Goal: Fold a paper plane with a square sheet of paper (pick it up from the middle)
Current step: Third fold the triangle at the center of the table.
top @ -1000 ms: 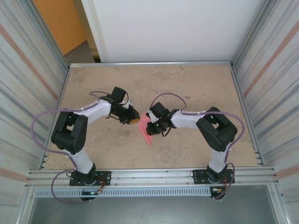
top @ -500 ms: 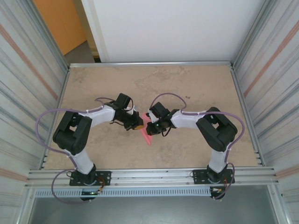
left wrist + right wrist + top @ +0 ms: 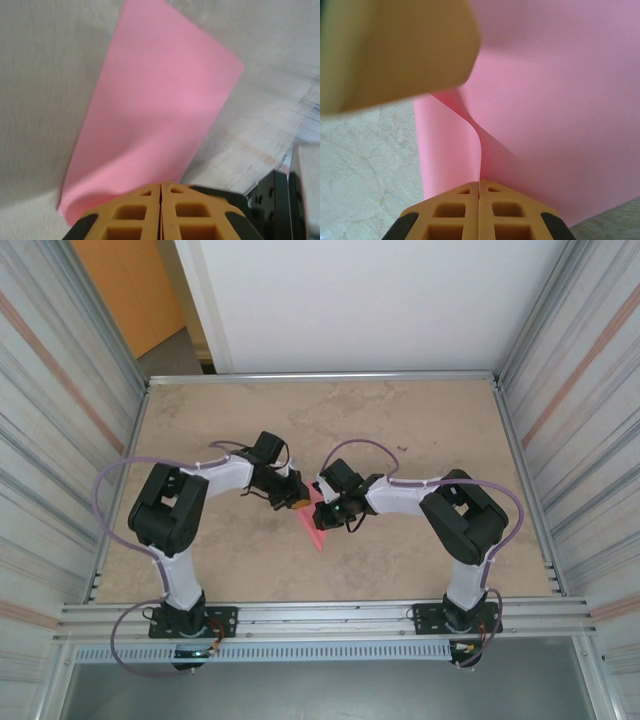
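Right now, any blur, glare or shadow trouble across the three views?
Top external: sharp, evenly lit, no glare, only soft shadows on the table. Left wrist: pink sheet soft, table at right streaked with blur. Right wrist: a tan shape top left is fully out of focus; right gripper fairly crisp.

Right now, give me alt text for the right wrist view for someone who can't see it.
Closed orange fingers pinch the bent edge of a pink sheet of paper. A blurred tan block sits upper left above beige table.
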`<action>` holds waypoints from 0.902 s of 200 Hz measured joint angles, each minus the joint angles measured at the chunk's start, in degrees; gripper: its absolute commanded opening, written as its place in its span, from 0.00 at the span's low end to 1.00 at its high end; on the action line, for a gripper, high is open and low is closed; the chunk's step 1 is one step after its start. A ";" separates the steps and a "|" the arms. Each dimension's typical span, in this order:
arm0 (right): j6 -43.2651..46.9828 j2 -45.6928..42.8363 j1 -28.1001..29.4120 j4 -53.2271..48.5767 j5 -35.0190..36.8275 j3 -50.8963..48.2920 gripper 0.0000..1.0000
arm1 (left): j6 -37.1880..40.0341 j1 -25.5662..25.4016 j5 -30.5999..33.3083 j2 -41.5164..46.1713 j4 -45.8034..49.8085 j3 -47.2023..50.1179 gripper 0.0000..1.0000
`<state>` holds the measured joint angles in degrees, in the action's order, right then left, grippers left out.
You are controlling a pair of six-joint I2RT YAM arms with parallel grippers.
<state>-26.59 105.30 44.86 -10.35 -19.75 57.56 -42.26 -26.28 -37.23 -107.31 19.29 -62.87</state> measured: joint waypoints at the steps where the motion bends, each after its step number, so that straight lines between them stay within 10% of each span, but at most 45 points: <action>1: 0.00 0.00 0.00 0.00 0.00 0.00 0.00 | 0.02 0.00 0.02 -0.09 0.02 -0.09 0.10; 180: 0.00 -0.44 -0.28 -0.70 0.46 0.09 0.00 | 6.78 0.20 2.82 -7.56 8.07 -8.39 0.08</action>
<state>-26.59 104.86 44.58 -11.05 -19.29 57.65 -35.48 -26.09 -34.41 -114.87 27.35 -71.26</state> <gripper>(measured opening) 0.060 0.080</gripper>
